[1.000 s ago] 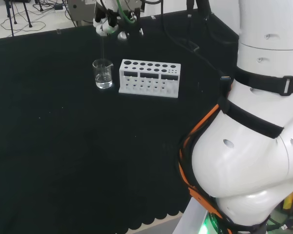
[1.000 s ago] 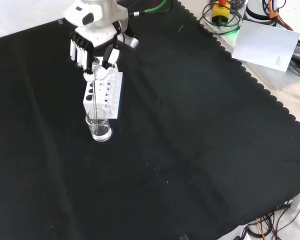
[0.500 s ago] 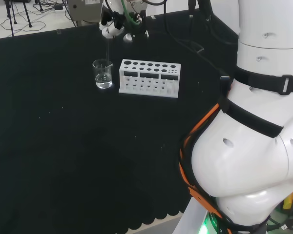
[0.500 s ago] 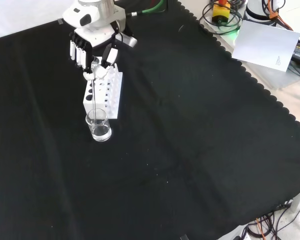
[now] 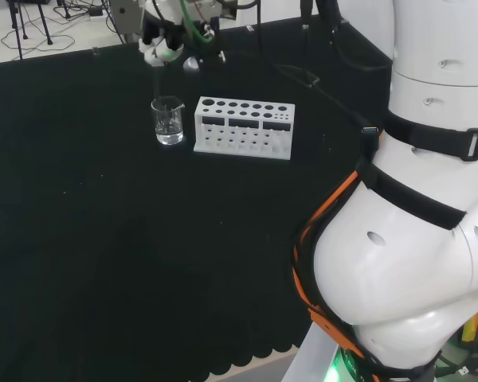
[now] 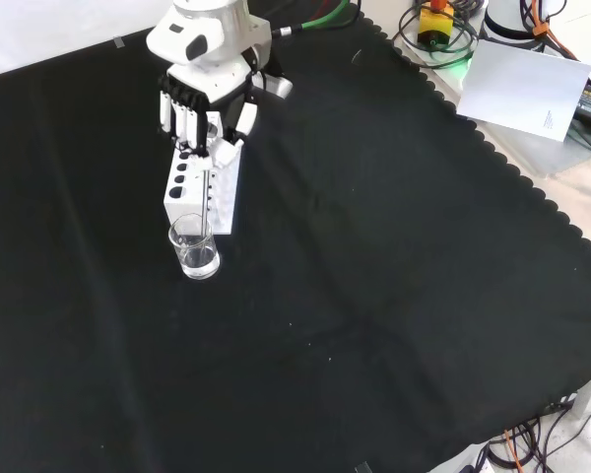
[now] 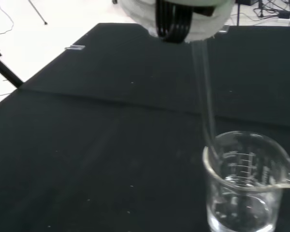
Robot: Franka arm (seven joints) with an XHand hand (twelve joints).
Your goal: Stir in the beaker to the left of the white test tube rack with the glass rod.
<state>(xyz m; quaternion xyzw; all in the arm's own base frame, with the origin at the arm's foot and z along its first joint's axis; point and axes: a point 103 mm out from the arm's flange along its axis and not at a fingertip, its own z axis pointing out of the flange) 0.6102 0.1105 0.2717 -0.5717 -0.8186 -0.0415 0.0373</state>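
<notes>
Beaker (image 5: 168,121) sits just left of the white test tube rack (image 5: 244,127) in our head view, some clear liquid in it. Our hand (image 6: 205,97), fingers curled round the glass rod (image 7: 205,101), has swung sideways since a moment ago, and the rod now leans at the beaker's rim. We judge the stirring under way. Black cloth covers the counter (image 6: 394,296); cables and paper (image 6: 527,84) lie beyond its right edge in the front view.
</notes>
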